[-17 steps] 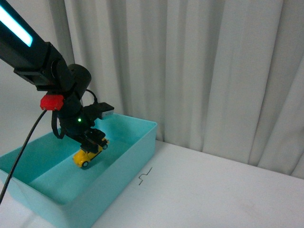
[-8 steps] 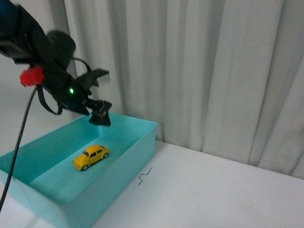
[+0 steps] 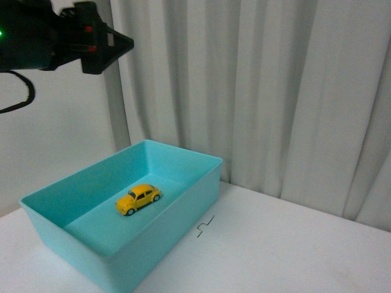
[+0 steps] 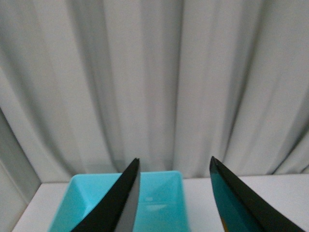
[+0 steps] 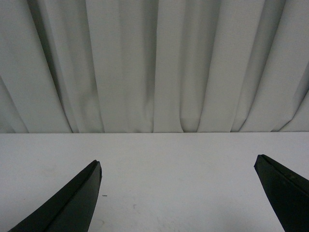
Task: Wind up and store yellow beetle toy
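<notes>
Front view: yellow beetle toy [image 3: 138,199] sits in my teal bin [image 3: 183,201] on the desk [image 3: 293,244], both tools spread empty; wound spring could roll it against a wall.

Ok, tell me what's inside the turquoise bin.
Only the yellow beetle toy sits inside the turquoise bin, on its wheels near the middle of the floor. The near wall hides a strip of floor behind it, so nothing can be told there.
</notes>
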Controlling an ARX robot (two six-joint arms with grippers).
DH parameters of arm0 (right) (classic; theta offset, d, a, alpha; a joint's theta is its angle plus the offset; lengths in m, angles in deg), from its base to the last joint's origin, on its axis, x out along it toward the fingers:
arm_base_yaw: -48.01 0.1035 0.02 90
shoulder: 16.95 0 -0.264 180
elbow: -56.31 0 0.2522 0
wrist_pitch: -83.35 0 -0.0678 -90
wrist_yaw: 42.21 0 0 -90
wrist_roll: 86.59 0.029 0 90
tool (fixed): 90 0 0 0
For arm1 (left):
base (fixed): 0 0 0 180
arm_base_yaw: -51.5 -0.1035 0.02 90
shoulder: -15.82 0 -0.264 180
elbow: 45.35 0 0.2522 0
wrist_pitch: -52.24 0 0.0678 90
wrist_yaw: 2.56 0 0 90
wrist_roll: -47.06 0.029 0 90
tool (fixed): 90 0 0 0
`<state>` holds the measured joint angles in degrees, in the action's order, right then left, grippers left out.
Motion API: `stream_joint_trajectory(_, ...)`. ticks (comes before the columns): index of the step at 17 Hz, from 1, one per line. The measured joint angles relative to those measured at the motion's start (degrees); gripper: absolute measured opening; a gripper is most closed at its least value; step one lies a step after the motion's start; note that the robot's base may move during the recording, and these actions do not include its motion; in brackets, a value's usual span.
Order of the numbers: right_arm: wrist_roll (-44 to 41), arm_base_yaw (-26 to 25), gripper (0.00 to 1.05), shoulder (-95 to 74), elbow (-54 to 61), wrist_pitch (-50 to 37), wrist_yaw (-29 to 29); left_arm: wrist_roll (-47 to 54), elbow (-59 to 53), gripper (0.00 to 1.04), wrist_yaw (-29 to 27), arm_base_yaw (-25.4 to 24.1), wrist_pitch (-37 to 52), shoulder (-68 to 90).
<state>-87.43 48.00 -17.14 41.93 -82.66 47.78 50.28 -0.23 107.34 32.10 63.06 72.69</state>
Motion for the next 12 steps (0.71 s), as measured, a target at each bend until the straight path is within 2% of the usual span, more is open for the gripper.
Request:
stream_joint_trajectory(3,0.0,0.0,0.98,0.0,0.0,0.0,0.0,-2.1,-11.9,0.10,-5.9,5.3,1.8,-10.8)
stream_joint_trajectory(4,0.0,0.0,0.98,0.0,0.0,0.0,-0.1,-2.9,-14.6,0.02,-7.3,6.6,1.8,-12.0)
stream_joint_trajectory(10,0.0,0.0,0.98,0.0,0.0,0.0,0.0,-2.9,-24.0,0.02,-13.8,13.3,0.6,-23.5)
stream_joint_trajectory(12,0.0,0.0,0.98,0.0,0.0,0.0,0.0,-2.9,-25.4,0.02,-19.2,18.9,-0.9,-27.3)
